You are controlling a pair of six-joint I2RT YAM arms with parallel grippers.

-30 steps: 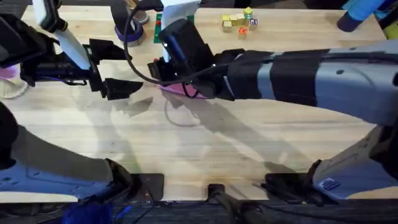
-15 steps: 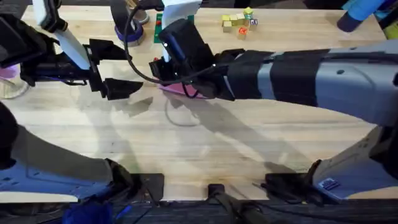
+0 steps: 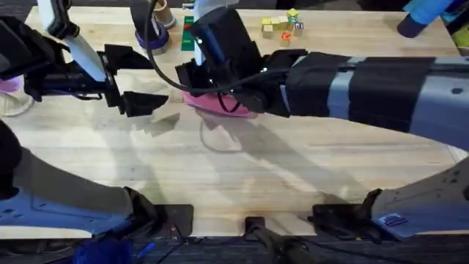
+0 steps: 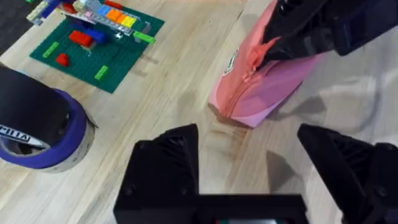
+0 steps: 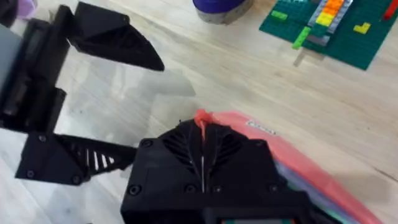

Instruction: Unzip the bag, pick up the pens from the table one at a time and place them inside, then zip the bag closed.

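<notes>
The pink-red bag [image 3: 207,103] lies on the wooden table [image 3: 256,169] left of centre, mostly under my right arm. My right gripper [image 5: 200,127] sits on top of the bag [image 5: 305,165], fingers closed together on its red zipper pull [image 5: 200,116]. In the left wrist view the bag [image 4: 261,93] shows its zipper line, with the right gripper [image 4: 280,37] over its far end. My left gripper [image 3: 137,81] hovers open just left of the bag, nothing between its fingers [image 4: 168,162]. The pens are out of view.
A green brick baseplate [image 4: 93,43] with small bricks and a purple tape roll [image 4: 37,130] sit beyond the bag at the table's far side. Coloured blocks [image 3: 282,26] lie at the far centre-right. The near half of the table holds nothing but shadows.
My right gripper has shifted slightly toward the far side and right, and more of the pink bag shows beneath it. The left arm has stayed put.
</notes>
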